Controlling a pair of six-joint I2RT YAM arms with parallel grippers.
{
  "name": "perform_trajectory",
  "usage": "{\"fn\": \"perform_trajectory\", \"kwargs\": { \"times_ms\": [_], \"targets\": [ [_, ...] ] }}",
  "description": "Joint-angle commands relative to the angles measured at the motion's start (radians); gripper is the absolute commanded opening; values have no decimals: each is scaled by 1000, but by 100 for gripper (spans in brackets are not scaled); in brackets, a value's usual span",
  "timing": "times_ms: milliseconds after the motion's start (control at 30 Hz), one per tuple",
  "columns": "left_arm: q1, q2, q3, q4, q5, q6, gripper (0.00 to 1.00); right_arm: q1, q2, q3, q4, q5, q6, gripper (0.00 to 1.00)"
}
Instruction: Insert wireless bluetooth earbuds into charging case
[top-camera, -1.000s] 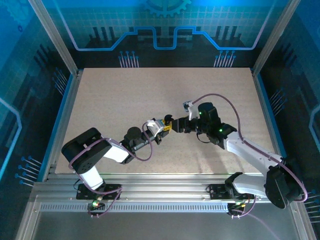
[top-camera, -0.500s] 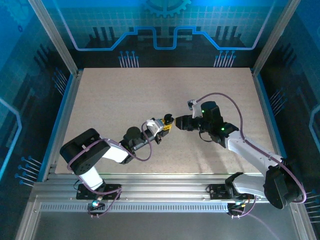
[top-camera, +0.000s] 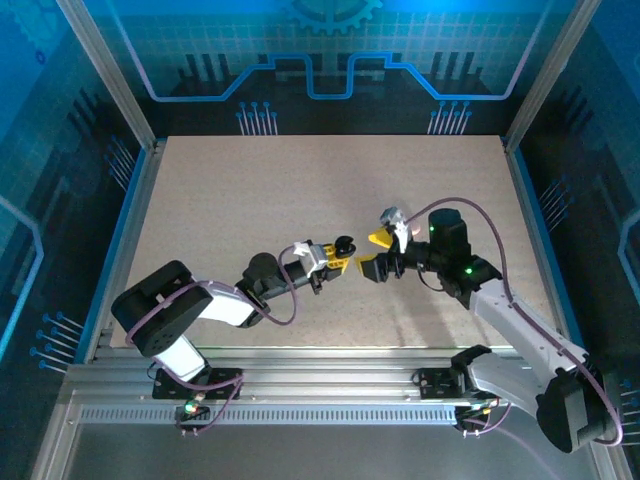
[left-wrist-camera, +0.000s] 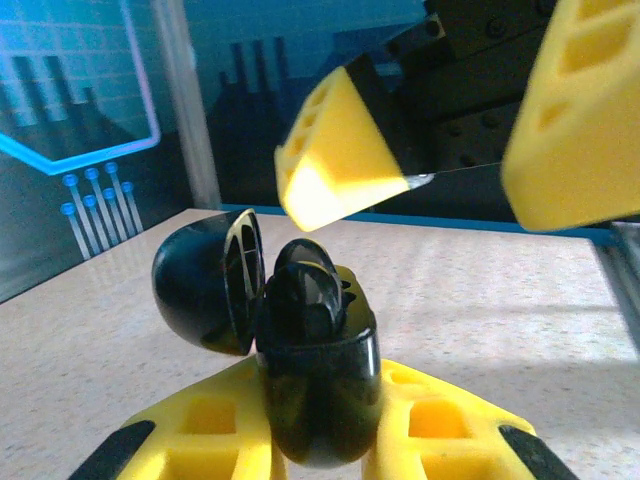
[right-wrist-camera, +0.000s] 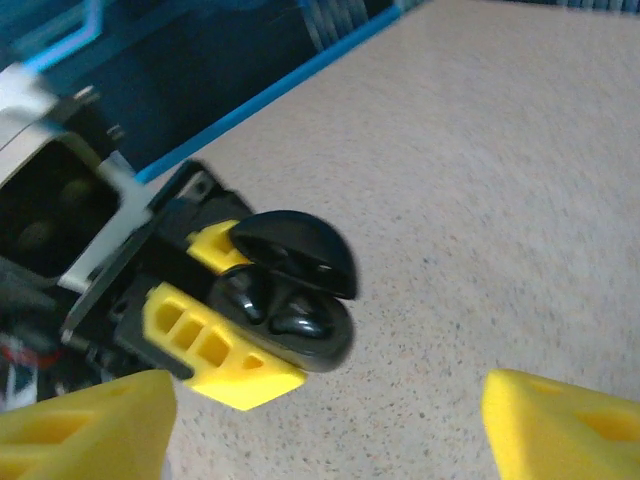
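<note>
Over the counter (top-camera: 250, 190), the right gripper (top-camera: 375, 254) has pulled back to the right since a second ago; its jaws are spread wide and hold nothing. Just to its left, near the counter's middle, the left gripper (top-camera: 340, 256) is clamped tight on the case (right-wrist-camera: 318, 338). The lid (left-wrist-camera: 200, 285) stands hinged open, and both earbuds (right-wrist-camera: 290, 322) sit in the case's wells.
</note>
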Motion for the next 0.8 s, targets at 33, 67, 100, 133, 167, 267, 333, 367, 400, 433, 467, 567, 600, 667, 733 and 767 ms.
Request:
{"fn": "perform_trajectory", "kwargs": {
  "times_ms": [33,67,100,133,167,267,333,367,400,433,467,567,600,667,733,767],
  "targets": [
    [-7,-44,10,41,135,-31,13,-31,-9,33,-170,-126,-309,85],
    [-7,-48,9,41,144,-33,13,-31,-4,40,-196,-135,-340,85],
    [-6,-50,10,41,150,-35,13,-30,1,46,-213,-140,-358,85],
    [-6,-53,9,41,156,-39,13,-30,10,53,-227,-142,-373,84],
    [-7,-55,8,41,160,-42,13,-29,17,61,-234,-144,-378,83],
    [-9,-59,4,41,161,-43,13,-11,33,71,-228,-153,-384,82],
    [-12,-59,5,41,160,-43,13,2,41,77,-221,-150,-394,82],
    [-13,-59,5,41,158,-42,13,9,46,81,-220,-151,-399,81],
    [-15,-59,6,41,156,-43,13,14,51,86,-221,-152,-404,81],
    [-16,-60,6,41,156,-42,13,18,58,93,-223,-150,-412,81],
    [-19,-60,6,42,154,-42,13,24,65,102,-224,-149,-416,80],
    [-21,-62,4,41,150,-40,13,36,90,125,-229,-152,-437,79],
    [-19,-63,3,41,152,-40,13,39,97,133,-231,-151,-442,79],
    [-22,-64,3,41,154,-43,13,48,116,159,-245,-161,-462,77],
    [-22,-65,2,41,153,-43,13,58,129,182,-264,-163,-483,74],
    [-22,-65,1,41,150,-43,13,63,131,191,-275,-164,-498,73]
  ]
}}
